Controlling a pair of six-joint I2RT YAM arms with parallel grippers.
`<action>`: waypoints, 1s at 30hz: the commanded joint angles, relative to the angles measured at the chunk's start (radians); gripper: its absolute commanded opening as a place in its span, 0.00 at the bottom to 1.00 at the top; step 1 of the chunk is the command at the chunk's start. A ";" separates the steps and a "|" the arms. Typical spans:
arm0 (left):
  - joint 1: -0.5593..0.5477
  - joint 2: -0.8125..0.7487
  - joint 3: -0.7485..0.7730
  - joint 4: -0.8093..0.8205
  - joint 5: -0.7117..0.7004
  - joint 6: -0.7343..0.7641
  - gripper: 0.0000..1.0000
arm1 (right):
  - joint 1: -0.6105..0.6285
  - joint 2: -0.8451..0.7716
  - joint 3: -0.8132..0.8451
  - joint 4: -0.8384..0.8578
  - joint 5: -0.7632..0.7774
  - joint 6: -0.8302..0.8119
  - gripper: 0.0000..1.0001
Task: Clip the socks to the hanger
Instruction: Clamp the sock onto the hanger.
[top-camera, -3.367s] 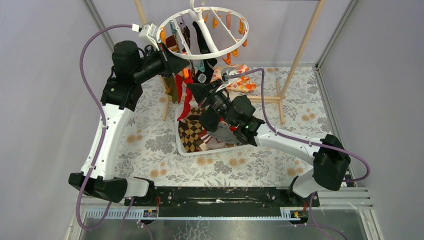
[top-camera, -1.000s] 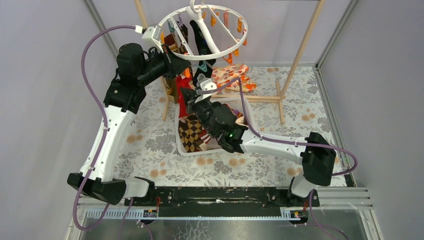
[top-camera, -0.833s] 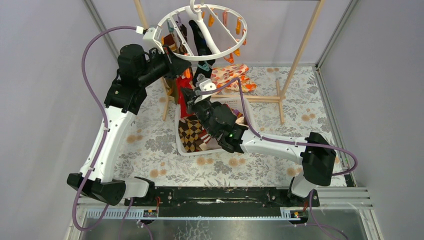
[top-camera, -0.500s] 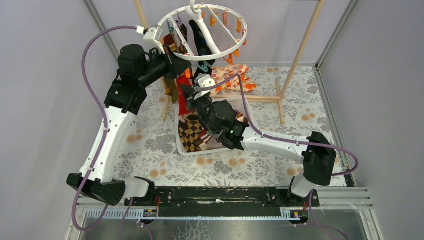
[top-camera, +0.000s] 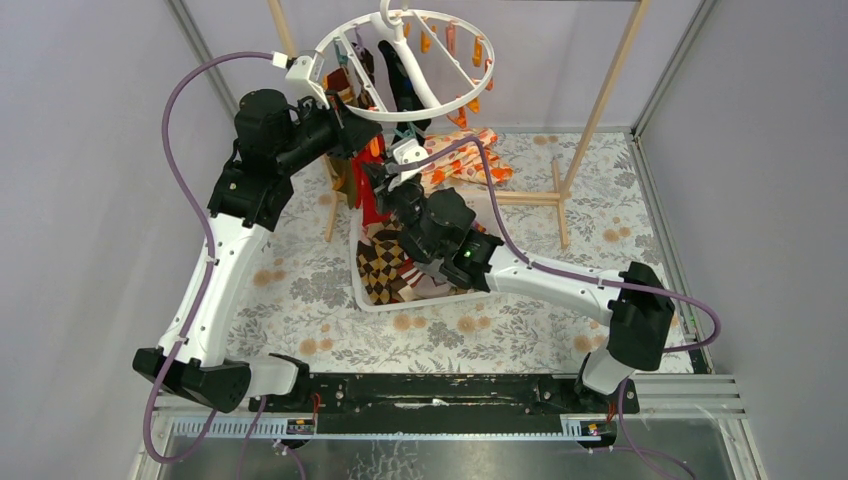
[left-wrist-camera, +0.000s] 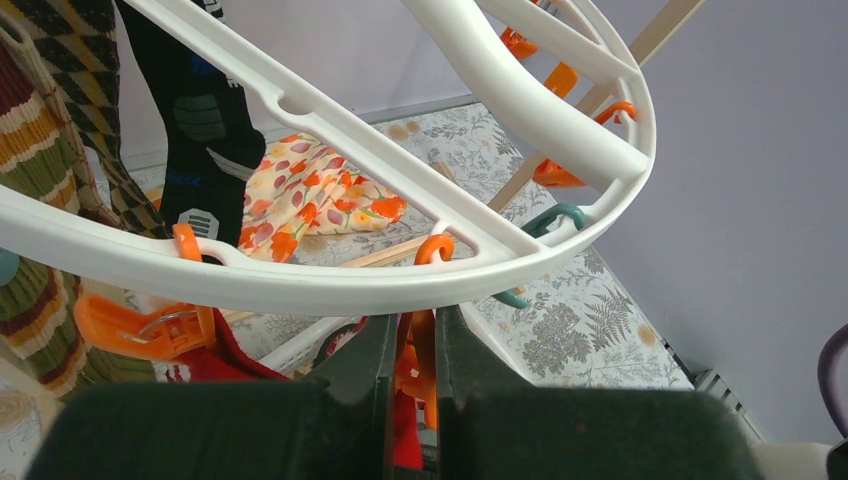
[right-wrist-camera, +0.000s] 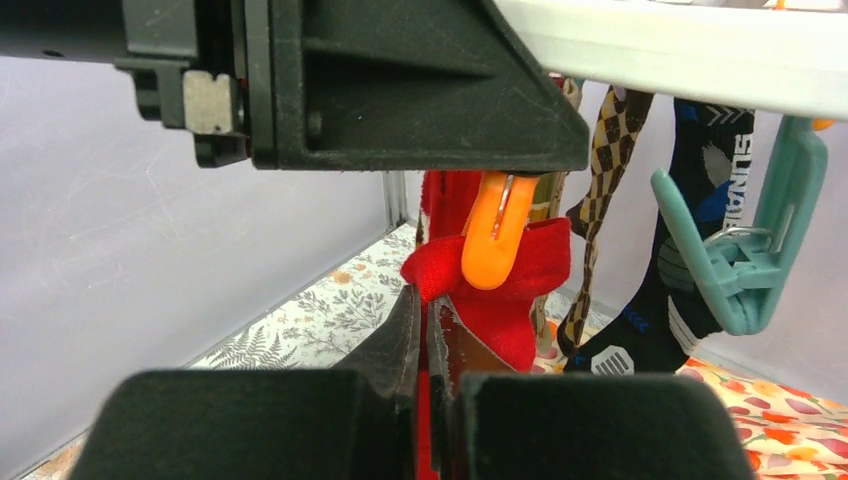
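Under the rim of the large white plastic ring hanger (left-wrist-camera: 300, 285), a small orange clip (right-wrist-camera: 495, 235) is pinched between the nearly closed fingers of the left gripper (left-wrist-camera: 412, 335). The plain red sock (right-wrist-camera: 500, 290) is held up into that clip by the right gripper (right-wrist-camera: 428, 300), which is closed tight on its fabric. Further right, a brown-and-cream argyle sock (right-wrist-camera: 612, 140) and a black sock (right-wrist-camera: 690, 250) are already hung. A teal clip (right-wrist-camera: 745, 250) is seen empty, and further socks (top-camera: 382, 268) are left in the white slotted basket (top-camera: 362, 295), so the task is judged partly done.
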 joint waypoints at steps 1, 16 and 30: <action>-0.010 -0.017 -0.016 0.016 -0.011 0.044 0.01 | -0.023 -0.075 0.012 0.029 -0.006 -0.017 0.00; -0.017 -0.014 -0.019 0.024 -0.028 0.044 0.01 | -0.036 -0.104 0.013 0.009 -0.052 0.006 0.00; -0.029 -0.014 -0.027 0.030 -0.050 0.043 0.00 | -0.026 -0.046 0.057 0.070 0.030 0.164 0.00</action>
